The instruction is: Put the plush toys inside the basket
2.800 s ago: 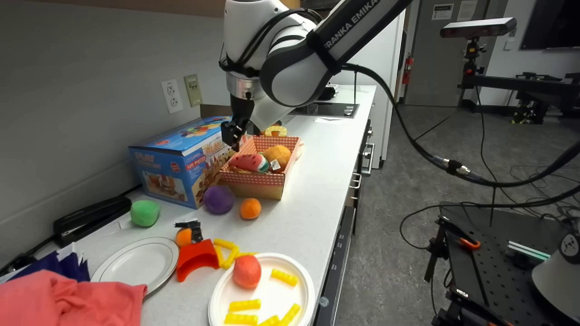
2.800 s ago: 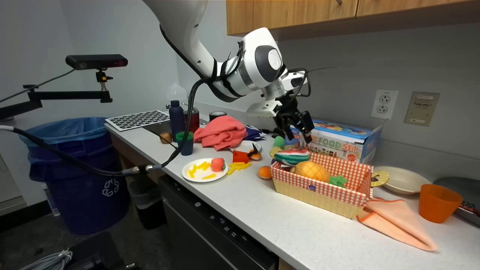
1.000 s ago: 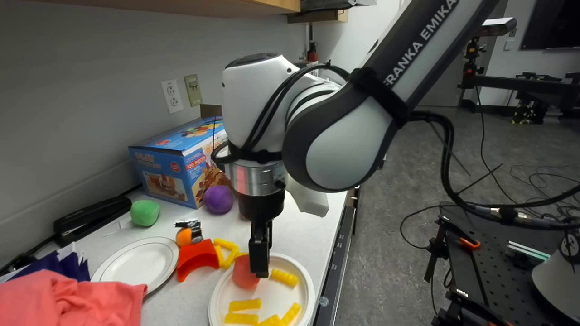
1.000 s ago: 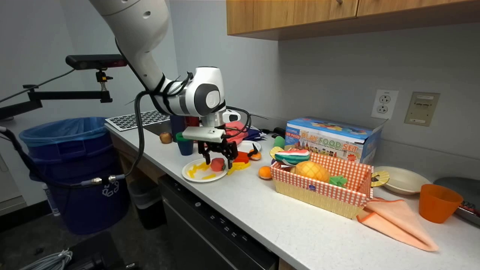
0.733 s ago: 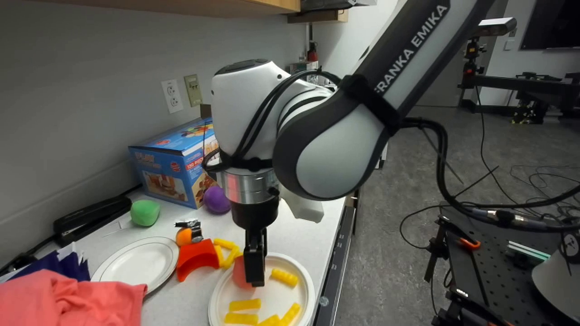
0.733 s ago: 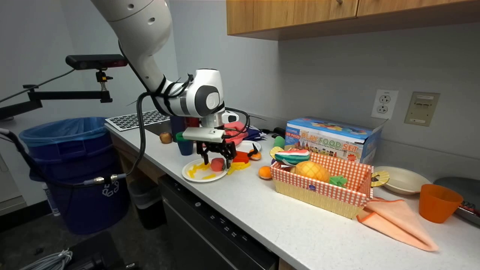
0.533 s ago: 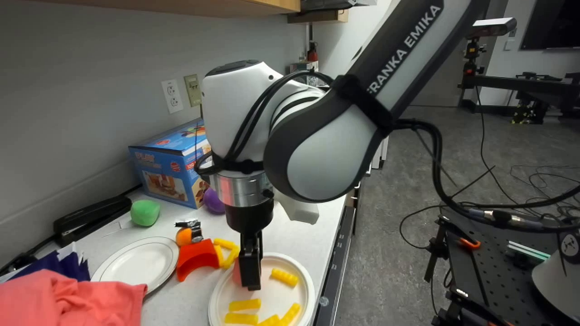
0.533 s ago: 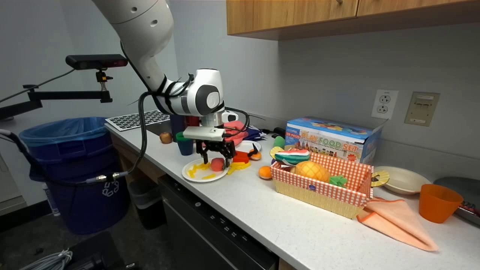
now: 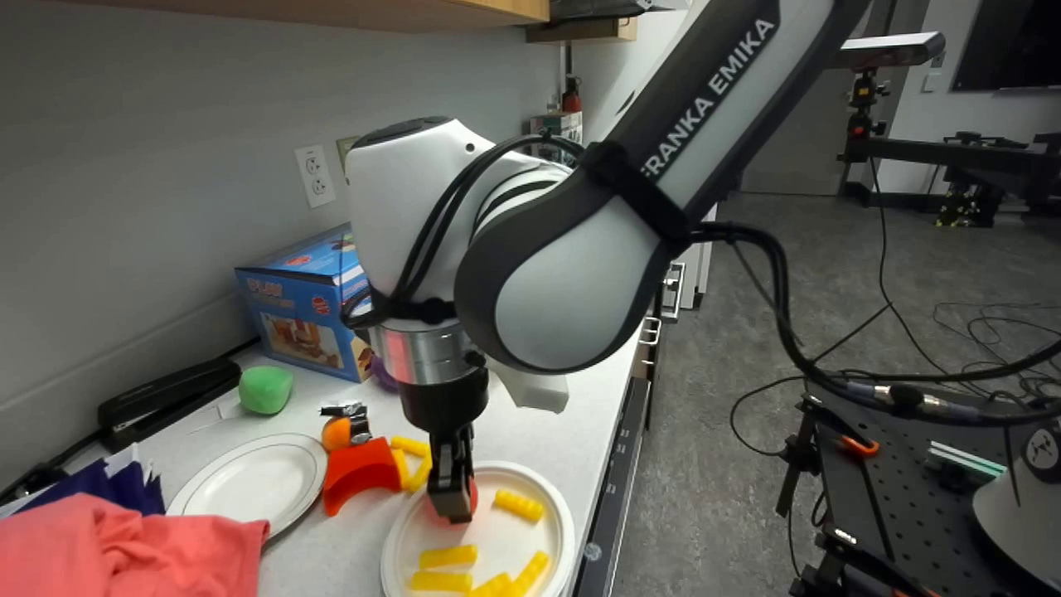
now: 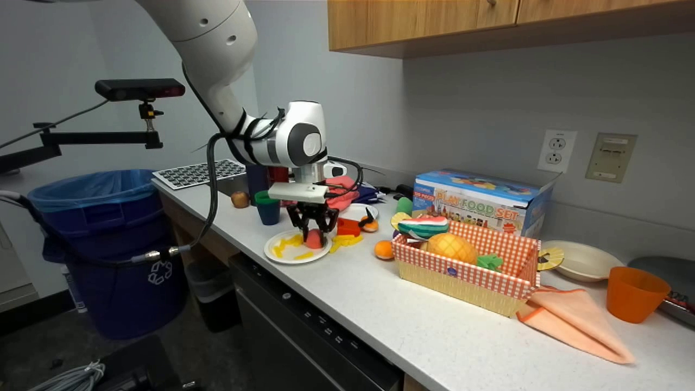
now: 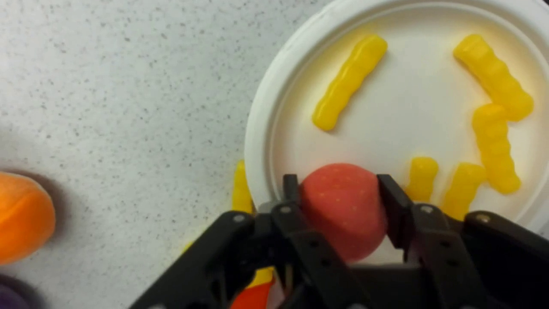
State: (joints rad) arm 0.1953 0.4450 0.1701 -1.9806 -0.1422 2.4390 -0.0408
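A red-orange plush ball (image 11: 343, 210) rests over the white plate, between my gripper's two fingers. My gripper (image 11: 337, 184) points down with one pad pressed to each side of it; the ball bulges slightly against the right finger. In an exterior view the ball (image 10: 313, 239) sits low at the plate. An orange plush ball (image 10: 383, 250) lies on the counter near the basket (image 10: 456, 288), whose rim has red-checked cloth. Inside the basket are a watermelon-like toy (image 10: 422, 226) and a yellow pineapple-like toy (image 10: 450, 247). My arm hides the basket in the opposite exterior view.
Yellow pieces (image 11: 349, 83) lie on the white plate (image 11: 399, 98). A red piece (image 9: 361, 473), an empty-looking plate (image 9: 253, 485) and a green ball (image 9: 265, 390) are nearby. A blue printed box (image 10: 478, 198) stands behind the basket; an orange cup (image 10: 635, 296) is beyond it.
My gripper has travelled from above the basket to the plate. Its fingers, wide apart half a second ago, have come together on the red-orange ball.
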